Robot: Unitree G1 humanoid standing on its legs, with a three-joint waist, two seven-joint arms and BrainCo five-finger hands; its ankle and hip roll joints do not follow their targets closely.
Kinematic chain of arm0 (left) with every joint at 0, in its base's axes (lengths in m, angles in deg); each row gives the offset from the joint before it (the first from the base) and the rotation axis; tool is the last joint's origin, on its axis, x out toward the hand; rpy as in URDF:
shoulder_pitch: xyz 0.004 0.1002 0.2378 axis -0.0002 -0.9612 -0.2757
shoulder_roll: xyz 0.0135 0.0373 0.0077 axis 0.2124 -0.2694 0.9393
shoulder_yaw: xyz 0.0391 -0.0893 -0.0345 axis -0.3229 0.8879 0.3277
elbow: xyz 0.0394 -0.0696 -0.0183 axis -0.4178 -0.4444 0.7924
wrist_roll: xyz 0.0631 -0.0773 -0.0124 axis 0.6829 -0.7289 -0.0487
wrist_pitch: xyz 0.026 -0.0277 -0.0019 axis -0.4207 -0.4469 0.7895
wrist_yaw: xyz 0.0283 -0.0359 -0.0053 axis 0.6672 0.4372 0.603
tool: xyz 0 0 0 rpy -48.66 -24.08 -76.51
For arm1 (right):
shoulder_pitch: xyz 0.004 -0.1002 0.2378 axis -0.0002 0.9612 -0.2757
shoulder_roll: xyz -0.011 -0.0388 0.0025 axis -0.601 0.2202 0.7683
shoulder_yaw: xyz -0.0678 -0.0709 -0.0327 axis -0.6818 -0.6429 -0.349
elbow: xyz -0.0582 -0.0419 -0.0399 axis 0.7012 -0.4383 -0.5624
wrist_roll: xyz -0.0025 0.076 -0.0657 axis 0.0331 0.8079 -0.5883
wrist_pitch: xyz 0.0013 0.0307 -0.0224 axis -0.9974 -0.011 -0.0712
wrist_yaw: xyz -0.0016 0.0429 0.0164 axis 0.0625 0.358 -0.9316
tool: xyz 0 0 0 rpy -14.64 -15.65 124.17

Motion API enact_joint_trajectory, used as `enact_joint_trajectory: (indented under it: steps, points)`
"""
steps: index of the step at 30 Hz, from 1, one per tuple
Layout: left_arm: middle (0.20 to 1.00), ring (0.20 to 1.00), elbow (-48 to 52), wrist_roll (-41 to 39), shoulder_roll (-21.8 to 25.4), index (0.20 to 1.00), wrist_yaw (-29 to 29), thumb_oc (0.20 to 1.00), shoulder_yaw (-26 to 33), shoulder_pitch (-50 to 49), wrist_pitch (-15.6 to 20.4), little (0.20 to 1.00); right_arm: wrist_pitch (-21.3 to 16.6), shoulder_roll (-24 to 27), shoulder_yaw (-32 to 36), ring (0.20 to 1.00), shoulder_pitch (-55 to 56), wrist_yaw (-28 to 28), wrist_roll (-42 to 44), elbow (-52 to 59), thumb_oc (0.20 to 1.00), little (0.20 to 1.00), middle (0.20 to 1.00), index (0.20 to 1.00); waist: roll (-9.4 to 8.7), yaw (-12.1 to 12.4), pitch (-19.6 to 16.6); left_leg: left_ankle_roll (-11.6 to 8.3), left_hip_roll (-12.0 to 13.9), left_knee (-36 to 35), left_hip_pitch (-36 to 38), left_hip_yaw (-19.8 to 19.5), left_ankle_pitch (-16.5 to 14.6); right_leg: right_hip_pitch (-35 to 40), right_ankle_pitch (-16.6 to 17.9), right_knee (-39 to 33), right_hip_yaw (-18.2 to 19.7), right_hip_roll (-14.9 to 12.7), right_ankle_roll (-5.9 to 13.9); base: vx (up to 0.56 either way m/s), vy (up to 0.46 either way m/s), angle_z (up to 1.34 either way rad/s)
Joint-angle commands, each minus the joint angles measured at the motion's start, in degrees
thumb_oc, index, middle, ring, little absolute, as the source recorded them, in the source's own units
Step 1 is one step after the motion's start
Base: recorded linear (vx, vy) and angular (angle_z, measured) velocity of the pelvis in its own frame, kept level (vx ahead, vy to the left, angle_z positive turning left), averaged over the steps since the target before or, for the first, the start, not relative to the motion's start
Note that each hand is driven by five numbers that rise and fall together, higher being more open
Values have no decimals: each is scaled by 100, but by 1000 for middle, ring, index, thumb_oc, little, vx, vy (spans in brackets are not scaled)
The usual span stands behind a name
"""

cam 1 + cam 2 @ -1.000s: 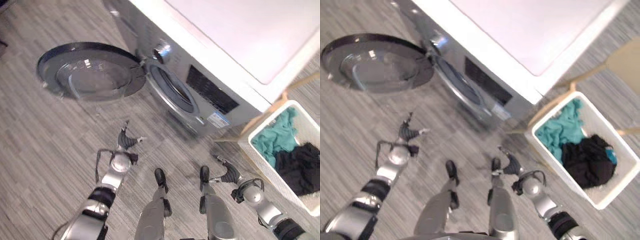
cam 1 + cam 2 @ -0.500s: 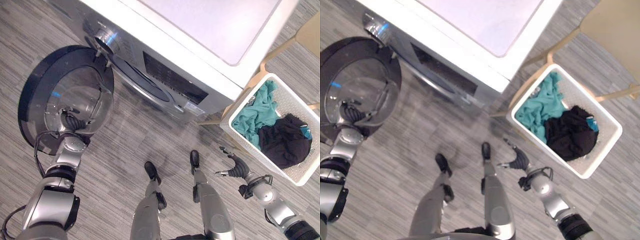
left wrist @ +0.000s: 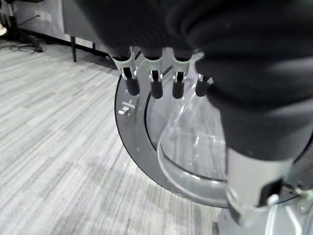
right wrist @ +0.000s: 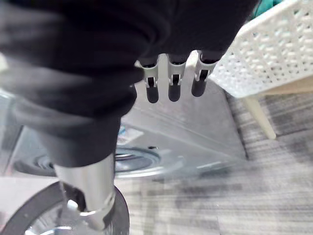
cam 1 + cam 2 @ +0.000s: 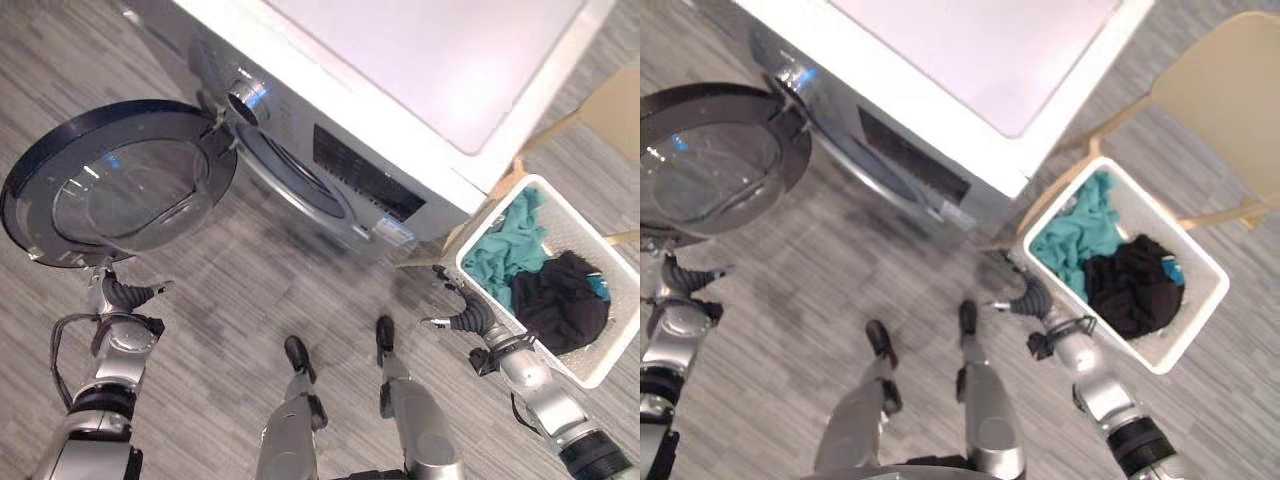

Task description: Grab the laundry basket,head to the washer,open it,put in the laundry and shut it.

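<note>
I see a small label (image 5: 396, 232) low on the washer (image 5: 400, 120) front, but its print is too small for me to read. Left hand (image 5: 122, 293) hangs just below the rim of the washer door (image 5: 120, 180), fingers straight and relaxed, holding nothing; from its wrist view the fingertips (image 3: 153, 89) point at the door's glass bowl without clearly touching it. The door is swung wide open, and the drum opening (image 5: 290, 180) shows as a dark oval whose inside I can't make out. Right hand (image 5: 462, 317) sits just beside the near wall of the white laundry basket (image 5: 590, 360), fingers loose, empty too. The basket stands right of the washer with a teal cloth (image 5: 510, 255) and a black garment (image 5: 560, 300) piled in it. A pale wooden chair (image 5: 1230, 120) stands under the basket, partly cut off by the edge of my view.
</note>
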Motion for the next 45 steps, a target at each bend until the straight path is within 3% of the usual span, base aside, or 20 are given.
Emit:
enact_joint_trajectory:
  steps: [1,4,5,6,8,10,11,12,16,18,20,22,23,24,27,33,36,42,45]
  points:
    - [1000,1000,-282,-202,-568,1000,-121,1000,-111,-521,130,1000,-107,-68,178,1000,341,-52,208,205,1000,1000,1000,1000,72,-1,-666,203,-391,228,228,-42,-776,-221,-842,900,-125,29,332,101,27,-33]
    - [1000,1000,-214,-181,-1105,1000,-275,1000,-168,-1051,122,1000,-65,-90,355,1000,373,-74,61,316,1000,1000,1000,1000,180,-32,-794,200,-393,213,575,207,-845,-107,-865,1072,-305,18,370,110,15,-59]
    - [1000,1000,-246,-247,-1362,1000,-363,1000,-158,-1371,98,1000,-57,-83,418,1000,283,-32,-166,366,1000,1000,1000,1000,284,42,-868,139,-314,173,832,405,-955,-80,-892,1387,-1086,-217,461,102,-2,-108]
    - [1000,1000,-244,-246,-1368,1000,-363,1000,-158,-1376,99,1000,-54,-79,417,1000,288,-30,-169,370,1000,1000,1000,1000,289,35,-868,139,-316,169,837,399,-954,-81,-902,1402,-1091,-222,463,96,-16,-134]
    - [1000,1000,-371,-235,-1557,1000,-492,1000,-162,-1635,27,1000,-2,-98,419,1000,235,-9,-395,366,1000,1000,1000,1000,360,133,-1010,120,-216,151,968,676,-909,-72,-873,1711,-2162,-577,407,41,-91,-87]
    - [1000,1000,-467,-183,-1625,1000,-544,1000,-206,-1692,-5,1000,14,-102,455,1000,251,17,-481,332,1000,1000,1000,1000,383,121,-1072,126,-173,159,999,709,-898,-83,-902,1820,-2381,-658,375,46,-151,-59]
    - [1000,1000,-622,-95,-1740,1000,-628,1000,-318,-1699,2,1000,-3,-99,519,1000,333,65,-624,313,1000,1000,1000,1000,384,49,-1159,109,-152,207,1045,716,-919,-15,-991,1709,-2355,-617,337,164,-318,-40]
    - [1000,1000,-819,129,-1968,1000,-829,1000,-502,-1847,23,1000,-1,-42,677,1000,580,141,-806,230,1000,1000,1000,1000,395,-47,-1366,-12,-51,682,1075,817,-1080,440,-1131,1086,-2096,-416,219,164,-327,-4]
    - [1000,1000,-861,210,-2091,1000,-966,1000,-610,-1966,28,1000,48,61,709,1000,662,143,-826,223,1000,1000,1000,1000,356,-50,-1404,-181,288,1535,1057,934,-1216,864,-1237,678,-1874,-214,70,116,-175,-17]
    - [1000,1000,-836,121,-2215,1000,-996,1000,-755,-2020,87,1000,92,152,541,1000,487,120,-833,48,1000,1000,1000,1000,365,91,-1354,-269,285,1902,925,389,-1057,1039,-1333,497,-1540,-24,-28,101,-87,-69]
    - [1000,1000,-901,61,-2297,1000,-1000,1000,-878,-2010,120,1000,110,235,379,1000,299,146,-916,-127,1000,1000,1000,1000,321,209,-1336,-222,133,1862,668,-310,-1228,1141,-1385,446,-1280,7,-44,27,-50,-130]
    - [1000,1000,-965,44,-2297,1000,-1042,1000,-1000,-1999,146,1000,169,371,236,1000,94,201,-1057,-354,1000,1000,1000,1000,262,277,-1301,-175,56,1588,259,-784,-927,1155,-1330,510,-1093,-14,-74,45,-10,-111]
    - [1000,1000,-966,44,-2297,1000,-1042,1000,-999,-1998,146,1000,168,371,234,1000,91,203,-1058,-358,1000,1000,1000,1000,261,275,-1299,-175,54,1583,262,-784,-924,1155,-1333,513,-1092,-16,-74,184,40,-98]
    - [1000,1000,-1029,24,-2293,1000,-1032,1000,-1085,-2022,173,1000,203,460,14,1000,-148,269,-1201,-634,1000,1000,1000,1000,319,429,-1212,-256,-10,1171,18,-1282,-508,1258,-1418,567,-823,123,-84,159,67,-126]
    - [1000,1000,-1303,165,-2261,1000,-951,1000,-1106,-1954,143,1000,284,575,-334,1000,-590,357,-1583,-1051,1000,1000,1000,1000,454,475,-1220,-182,-101,738,195,-1305,-413,1188,-1503,719,-621,145,-24,188,218,-127]
    - [1000,1000,-1246,42,-2149,1000,-786,1000,-1230,-1668,248,1000,450,556,-949,1000,-1659,719,-2231,-1885,1000,1000,1000,1000,548,625,-841,-32,-206,728,-140,-1181,-397,455,-1407,1115,-393,-16,43,-75,138,-12]
    - [1000,1000,-1159,-110,-2091,1000,-625,1000,-1325,-1408,336,1000,570,435,-1307,1000,-2469,1065,-2527,-2584,1000,1000,1000,1000,642,780,-590,17,-266,767,-572,-1241,-291,-75,-1296,1313,-413,-118,39,-129,95,29]
    - [1000,1000,-1038,-267,-2028,1000,-517,1000,-1441,-1245,400,1000,698,363,-1563,1000,-3222,1335,-2612,-3326,1000,1000,1000,1000,725,925,-381,10,-310,737,-884,-1346,-173,-366,-1249,1356,-506,-218,42,-52,26,20]
    - [1000,1000,-914,-507,-1934,1000,-489,1000,-1550,-1103,506,1000,802,352,-1858,1000,-4094,1474,-2482,-4202,1000,1000,1000,1000,815,1127,-186,-45,-347,661,-1239,-1478,3,-697,-1192,1394,-634,-268,46,-75,-14,26]
